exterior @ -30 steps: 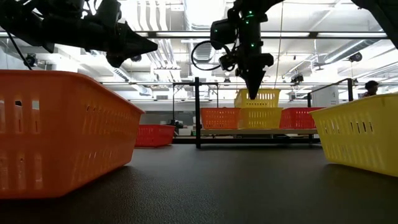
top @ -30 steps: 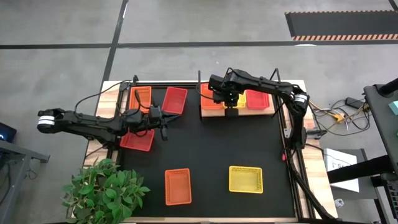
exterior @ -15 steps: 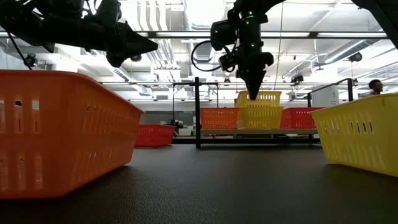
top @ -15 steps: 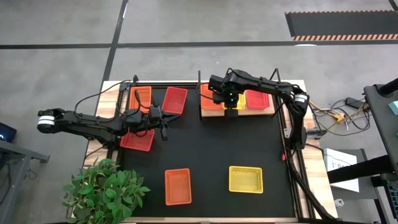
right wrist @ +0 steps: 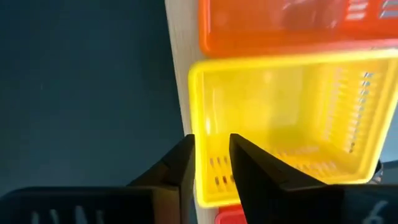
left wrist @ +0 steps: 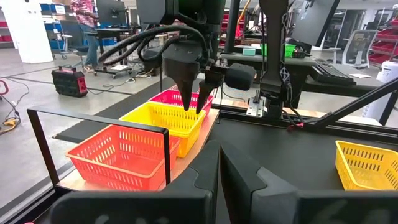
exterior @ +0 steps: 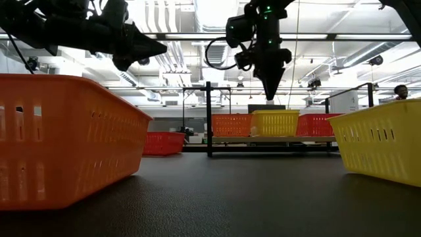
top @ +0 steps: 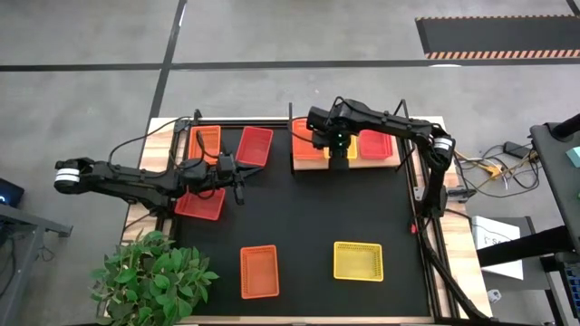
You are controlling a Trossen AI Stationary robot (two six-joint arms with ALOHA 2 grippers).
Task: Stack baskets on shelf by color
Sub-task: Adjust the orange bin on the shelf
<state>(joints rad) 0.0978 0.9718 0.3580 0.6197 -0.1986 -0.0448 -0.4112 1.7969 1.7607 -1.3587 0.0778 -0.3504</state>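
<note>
Above the shelf [top: 344,161], right gripper [exterior: 270,94] fingers slightly parted, apparently empty; yellow basket [exterior: 275,123] directly below, six o'clock.

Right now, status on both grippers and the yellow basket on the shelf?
Right gripper open, empty, above yellow basket. Basket seated on shelf between orange and red. Left gripper idle over mat. Nothing obstructing.

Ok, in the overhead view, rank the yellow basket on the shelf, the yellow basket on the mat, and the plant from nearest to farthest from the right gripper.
1. Yellow basket on the shelf, under the right gripper.
2. Yellow basket on the mat, near edge.
3. Plant, near-left corner.
</note>
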